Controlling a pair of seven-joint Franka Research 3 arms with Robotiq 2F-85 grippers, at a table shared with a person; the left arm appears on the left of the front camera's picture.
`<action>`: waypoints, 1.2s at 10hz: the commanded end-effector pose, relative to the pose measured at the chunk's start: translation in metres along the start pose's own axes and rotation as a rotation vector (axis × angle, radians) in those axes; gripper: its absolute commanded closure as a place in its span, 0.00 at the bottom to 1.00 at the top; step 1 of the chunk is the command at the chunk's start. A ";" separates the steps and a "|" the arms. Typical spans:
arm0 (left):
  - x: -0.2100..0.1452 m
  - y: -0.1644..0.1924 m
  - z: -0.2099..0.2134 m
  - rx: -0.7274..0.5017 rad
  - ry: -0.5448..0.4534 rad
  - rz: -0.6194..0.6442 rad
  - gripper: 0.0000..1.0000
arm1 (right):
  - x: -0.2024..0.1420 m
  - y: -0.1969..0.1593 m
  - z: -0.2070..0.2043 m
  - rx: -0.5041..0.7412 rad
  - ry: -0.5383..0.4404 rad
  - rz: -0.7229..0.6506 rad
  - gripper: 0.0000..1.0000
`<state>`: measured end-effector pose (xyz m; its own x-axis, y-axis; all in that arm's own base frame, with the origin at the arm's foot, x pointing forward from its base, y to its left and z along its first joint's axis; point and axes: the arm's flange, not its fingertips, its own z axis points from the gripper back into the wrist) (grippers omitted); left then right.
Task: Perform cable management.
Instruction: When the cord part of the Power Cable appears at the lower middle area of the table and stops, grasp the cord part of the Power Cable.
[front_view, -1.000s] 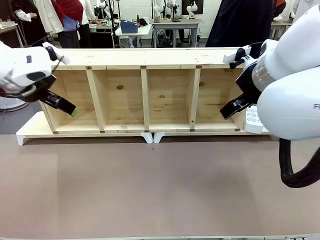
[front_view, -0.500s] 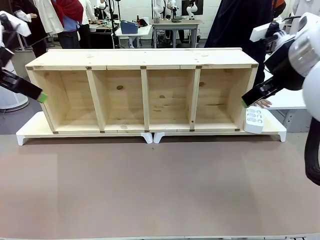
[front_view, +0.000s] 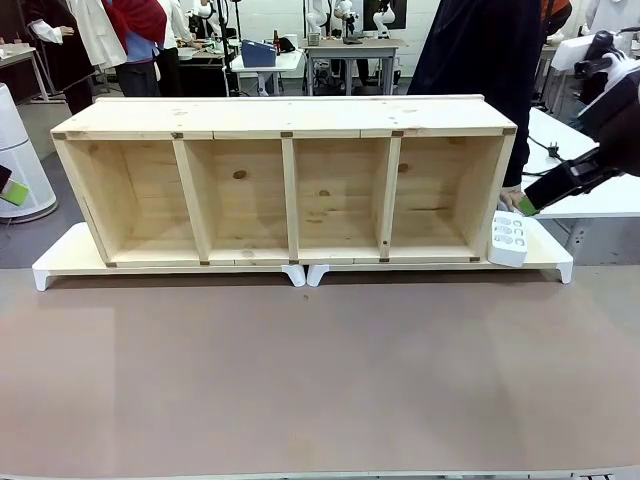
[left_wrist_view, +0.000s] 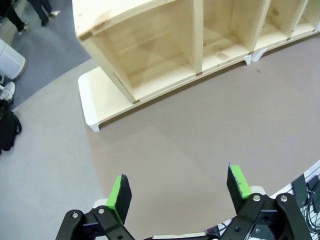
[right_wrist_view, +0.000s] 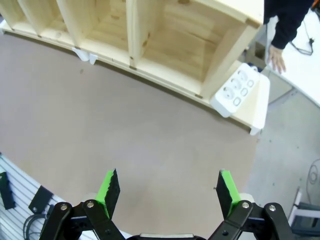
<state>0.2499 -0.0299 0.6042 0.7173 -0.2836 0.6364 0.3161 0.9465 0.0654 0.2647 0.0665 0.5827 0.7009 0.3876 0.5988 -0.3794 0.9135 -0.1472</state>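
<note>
On the brown table (front_view: 320, 380), the wooden shelf (front_view: 285, 180) lies on its side across the far half, its 4 open compartments facing the robot. It rests on a low white base (front_view: 70, 255) that sticks out past both ends of the shelf. A white power strip (front_view: 508, 238) leans on that base, touching the shelf's right end panel.

Past the shelf's right end, a thin black cable (right_wrist_view: 301, 48) lies on a white side table (front_view: 600, 195), apart from the shelf and the power strip. A person's hand (right_wrist_view: 276, 59) rests flat on that side table, between the cable and the shelf's right end. The person, in dark clothing (front_view: 480, 50), stands behind the shelf's right end.

The right gripper (right_wrist_view: 167, 187) hangs above the bare table in front of the shelf's right half. Its jaws are spread wide and hold nothing. In the front view, 1 green-padded finger (front_view: 527, 207) shows just right of the shelf's right end.

The left gripper (left_wrist_view: 179, 187) is off the shelf's left end, high over the table in front of the base. Its jaws are likewise spread wide, with bare tabletop between the pads.
</note>
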 end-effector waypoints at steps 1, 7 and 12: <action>-0.189 -0.016 -0.119 -0.062 -0.002 0.010 0.00 | -0.168 0.023 -0.092 0.034 0.022 0.001 0.00; -0.005 0.026 -0.032 -0.080 0.071 0.009 0.00 | -0.005 -0.014 -0.021 0.036 0.066 -0.018 0.00; -0.005 0.026 -0.032 -0.080 0.071 0.009 0.00 | -0.005 -0.014 -0.021 0.036 0.066 -0.018 0.00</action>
<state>0.2766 -0.0076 0.5795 0.7521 -0.3018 0.5859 0.3638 0.9314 0.0128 0.2788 0.0542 0.5666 0.7433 0.3776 0.5523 -0.3818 0.9173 -0.1132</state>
